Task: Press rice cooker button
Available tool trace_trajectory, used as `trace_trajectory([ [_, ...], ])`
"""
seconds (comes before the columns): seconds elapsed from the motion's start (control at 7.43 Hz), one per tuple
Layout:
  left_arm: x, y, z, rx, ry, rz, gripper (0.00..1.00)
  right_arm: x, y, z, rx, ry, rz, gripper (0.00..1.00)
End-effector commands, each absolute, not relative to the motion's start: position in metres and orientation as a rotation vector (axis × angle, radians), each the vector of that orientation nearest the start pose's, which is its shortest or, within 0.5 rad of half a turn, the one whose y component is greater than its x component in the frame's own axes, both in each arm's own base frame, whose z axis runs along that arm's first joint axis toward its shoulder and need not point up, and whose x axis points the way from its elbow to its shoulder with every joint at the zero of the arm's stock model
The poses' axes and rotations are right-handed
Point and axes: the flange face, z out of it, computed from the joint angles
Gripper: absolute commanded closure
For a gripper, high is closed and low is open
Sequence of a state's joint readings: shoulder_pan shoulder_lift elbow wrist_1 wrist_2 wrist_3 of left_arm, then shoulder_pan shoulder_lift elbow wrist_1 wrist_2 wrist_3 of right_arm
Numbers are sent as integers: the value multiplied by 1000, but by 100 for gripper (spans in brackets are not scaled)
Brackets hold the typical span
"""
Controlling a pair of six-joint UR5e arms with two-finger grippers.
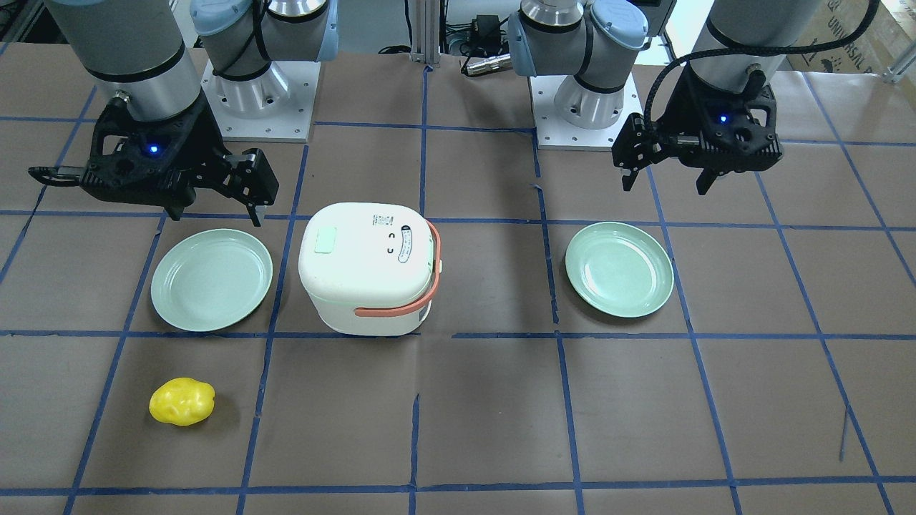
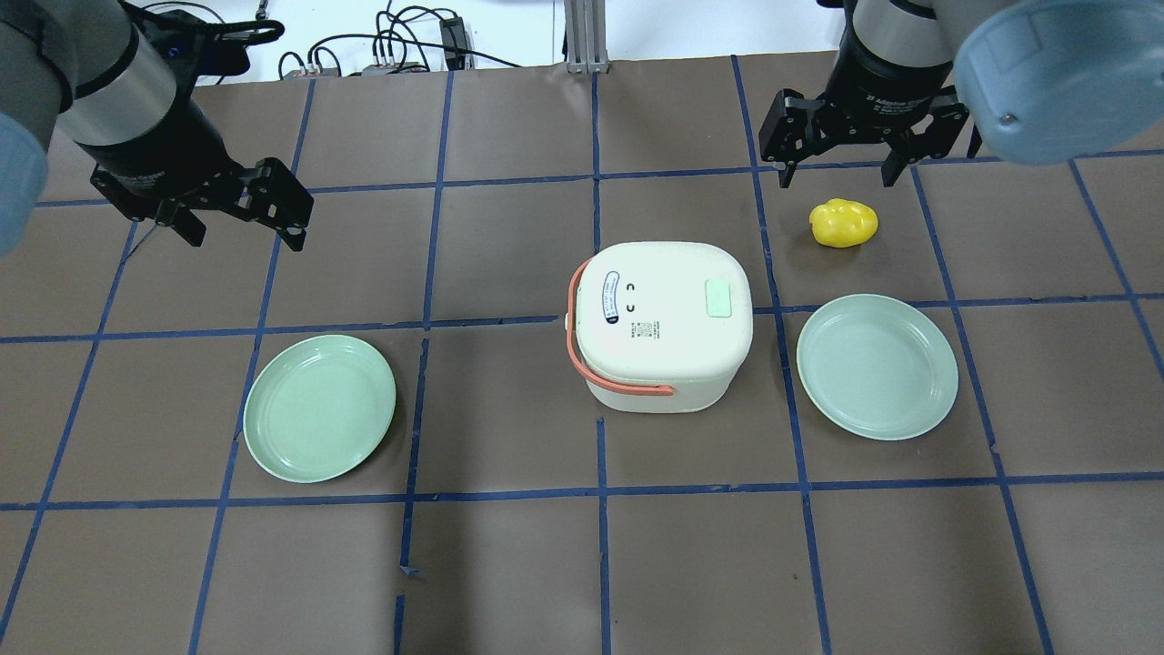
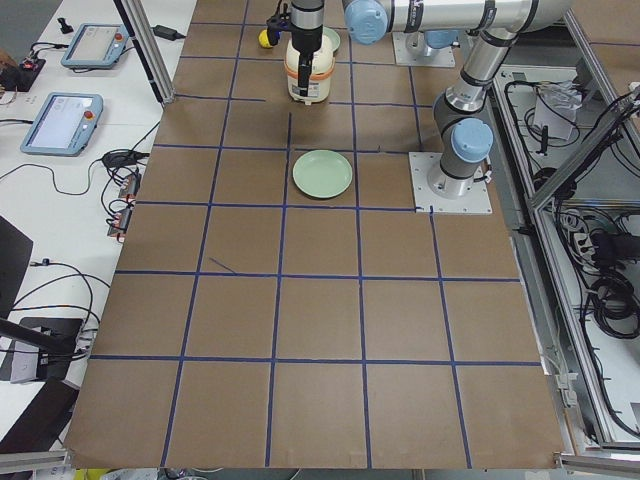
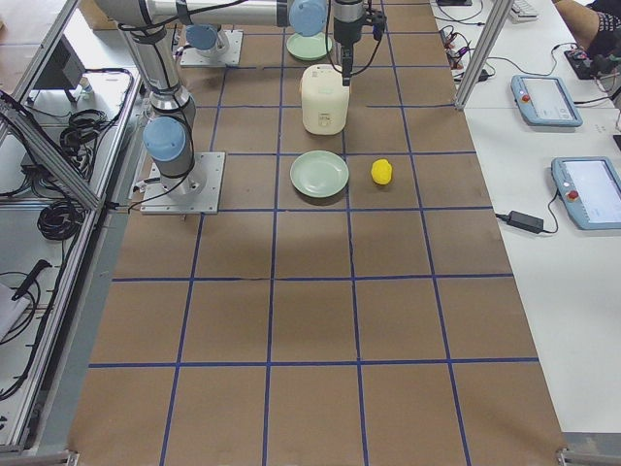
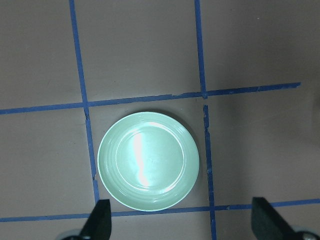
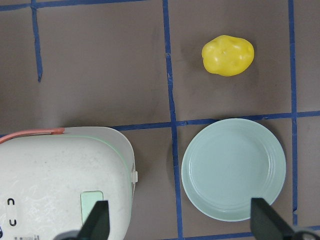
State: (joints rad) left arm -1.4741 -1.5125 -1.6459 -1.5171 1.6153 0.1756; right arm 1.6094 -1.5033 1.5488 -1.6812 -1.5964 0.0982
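Note:
The white rice cooker with an orange handle stands mid-table, lid shut. A pale green button sits on its lid and also shows in the front view and the right wrist view. My right gripper is open and empty, held high, apart from the cooker. It shows at the left of the front view. My left gripper is open and empty, high over the table's left part. It shows at the right of the front view.
A green plate lies right of the cooker, below my right gripper. A yellow potato-like object lies beyond that plate. A second green plate lies to the left and shows in the left wrist view.

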Motion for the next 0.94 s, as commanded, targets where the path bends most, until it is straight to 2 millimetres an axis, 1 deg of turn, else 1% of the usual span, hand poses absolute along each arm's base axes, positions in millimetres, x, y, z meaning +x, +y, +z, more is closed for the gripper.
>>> trace_trajectory([
  [0.0, -83, -481, 484, 120, 3090, -47, 0, 152, -520, 476, 93, 3159, -104, 0],
  [0.13, -83, -481, 484, 120, 3090, -47, 0, 158, -515, 470, 98, 3156, -83, 0],
  [0.27, -83, -481, 484, 122, 3090, -47, 0, 172, -507, 462, 117, 3126, -68, 1],
  [0.4, -83, -481, 484, 122, 3090, -47, 0, 181, -503, 457, 181, 3115, -53, 12],
  [0.54, -83, -480, 485, 122, 3090, -49, 0, 194, -500, 452, 175, 3091, -22, 47],
  [0.67, -83, -481, 484, 120, 3090, -47, 0, 201, -494, 439, 172, 3049, 37, 70],
  [0.81, -83, -481, 484, 120, 3090, -47, 0, 204, -486, 417, 173, 3018, 99, 79],
])
